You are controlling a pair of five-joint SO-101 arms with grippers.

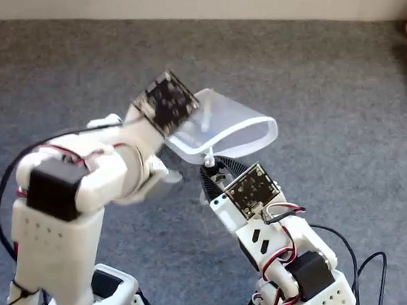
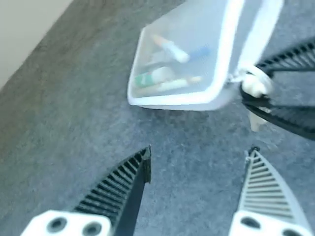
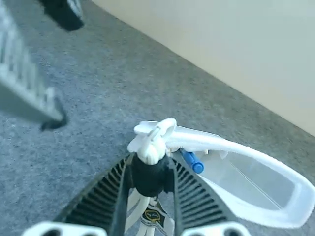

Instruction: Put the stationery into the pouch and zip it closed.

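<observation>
Pouch (image 1: 237, 129) has wide grey tabletop (image 1: 335, 72) past every edge; right gripper (image 3: 147, 169) fingers clamp its zip pull (image 3: 153, 137), left gripper (image 2: 197, 156) fingers spread wide just beside it.

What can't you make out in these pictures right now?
High view: a camera board covers one corner of the pouch; its contents are too faint to tell.
Left wrist view: the stationery is blurred behind the plastic; the top edge cuts off the pouch.
Right wrist view: the right gripper hides the zipper pull's lower part.
</observation>
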